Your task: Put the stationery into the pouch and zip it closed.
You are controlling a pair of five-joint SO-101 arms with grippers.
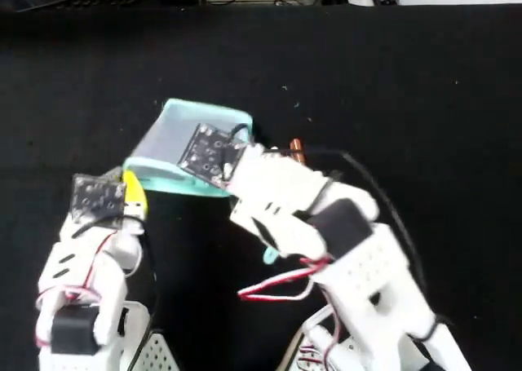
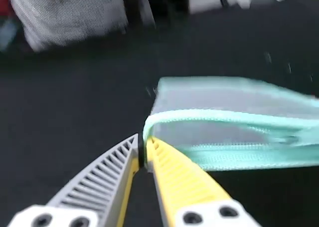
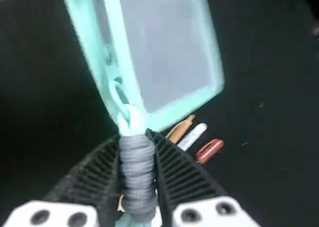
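Right wrist view gives me the clearest read: my right hand [image 3: 135, 137] is clamped on the grey cord-wrapped zipper pull [image 3: 135, 177] at one end of the teal mesh pouch [image 3: 164, 52], fingers pressed in on it from both sides. Just beside the pouch's near corner, on the black table [image 3: 269, 62], lie an orange pencil [image 3: 180, 128], a white pen [image 3: 194, 135] and a reddish-brown piece [image 3: 209, 149], all outside the pouch. Through the mesh I make out nothing inside. At the pouch's opposite end my left hand [image 2: 143, 149] has its grey and yellow fingers brought together, nipping the end of the zip seam to anchor it. From that end the mouth looks parted, the two zip tapes spread apart. So I judge the task barely begun: the pouch is held and at least partly open, but every visible piece has yet to go in, and the zip must then be run shut.
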